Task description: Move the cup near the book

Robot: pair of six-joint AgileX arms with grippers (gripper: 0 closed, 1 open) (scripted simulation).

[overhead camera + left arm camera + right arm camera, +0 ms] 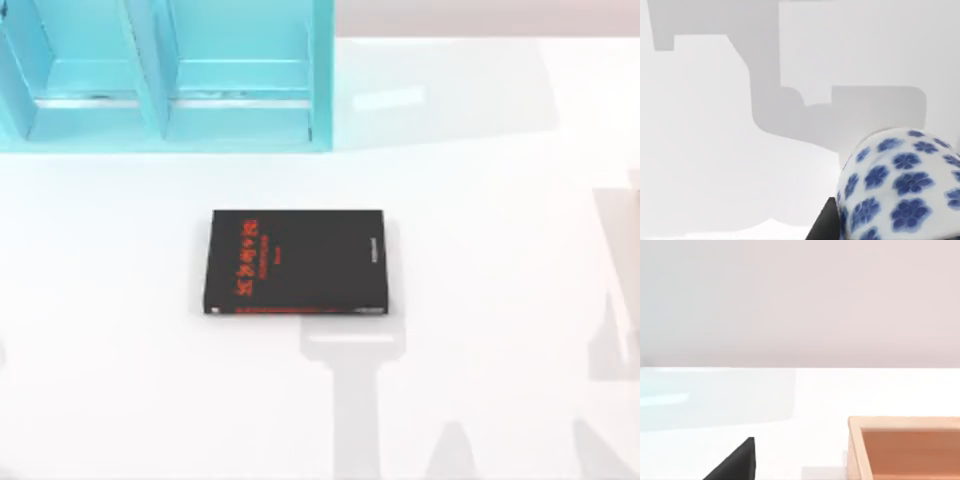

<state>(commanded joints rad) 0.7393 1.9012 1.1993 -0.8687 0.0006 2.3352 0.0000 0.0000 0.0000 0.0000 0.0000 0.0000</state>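
**Cup riding close to the left wrist, book waiting mid-table**

White tabletop (pixel 100 380) is stretching under a turquoise shelf unit (pixel 170 70) at the far left, and the black book (pixel 297 262) is lying flat at its middle. You are seeing the blue-flowered porcelain cup (pixel 900 185) right against the left wrist camera, beside a dark finger (pixel 826 222); whether it is being pinched, you cannot tell. Likely light, glazed, slippery and breakable: take it around the mid-wall. A wooden box (pixel 905 447) is sitting near the right arm.

The cup (pixel 900 185) looks like glossy glazed porcelain, the book (pixel 298 262) has a matt cover, the table (pixel 120 380) is smooth, and the tray (pixel 905 447) looks wooden.
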